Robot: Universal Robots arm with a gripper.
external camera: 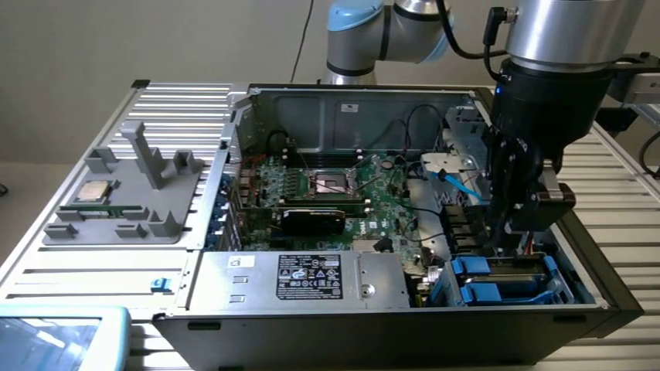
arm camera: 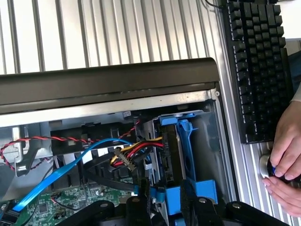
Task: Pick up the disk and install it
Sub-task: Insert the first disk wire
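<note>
We scan the exterior view from its left. A grey tray point(external camera: 124, 197) sits on the slatted table point(external camera: 62, 263), and a small square chip point(external camera: 95, 191) rests in it. Next comes the open computer case point(external camera: 309, 325), with the green circuit board point(external camera: 341, 197) on its floor and a silver box point(external camera: 299, 277) with a black-and-white label along the near edge.

Toward the exterior view's right, the arm reaches down into the drive bay corner. The gripper point(external camera: 512, 232) hangs just above the blue tabs there.

The disk point(arm camera: 173, 153) stands on edge in the bay, blue rails on its sides and a blue tab at the end facing the gripper. In the wrist view its long axis runs straight away from the gripper point(arm camera: 165, 200), deeper into the bay along the case wall. So the disk lies directly ahead of the tool, in line with it.

The two black fingers point(arm camera: 141, 193) sit on either side of the blue tab, partly apart. We cannot tell whether they press on it.

Coloured wires point(arm camera: 136, 149) and a flat blue cable point(arm camera: 61, 175) cross just beside the disk.

Outside the case lies a black keyboard point(arm camera: 256, 70). A person's hand point(arm camera: 287, 155) rests on a round knob near it.
</note>
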